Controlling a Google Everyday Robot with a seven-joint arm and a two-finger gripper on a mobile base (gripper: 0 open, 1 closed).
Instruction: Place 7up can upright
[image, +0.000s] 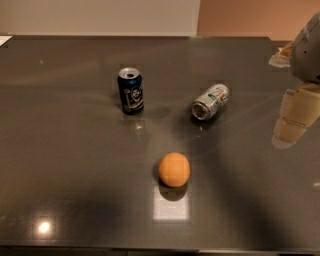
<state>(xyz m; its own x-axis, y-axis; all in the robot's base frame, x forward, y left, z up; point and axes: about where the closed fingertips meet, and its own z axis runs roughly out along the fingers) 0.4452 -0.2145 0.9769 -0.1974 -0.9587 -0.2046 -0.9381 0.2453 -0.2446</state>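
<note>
Though tipped on its side up and right of the orange (174, 169), 7up can (211, 101) an easy enough pick.
Gripper (295, 117) hanging far right of the orange, well apart from the can; it's fully open. Probably best to come across the round body mid-length, not the end facing the orange, squeeze gently, lift off the desk (65, 165), swing upright, then set down flat, clear of the blue can (131, 90) up-left of the orange.

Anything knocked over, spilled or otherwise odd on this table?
The 7up can lies on its side, right of the upright blue can. No spill is visible. The gripper hangs at the right edge, apart from it.
</note>
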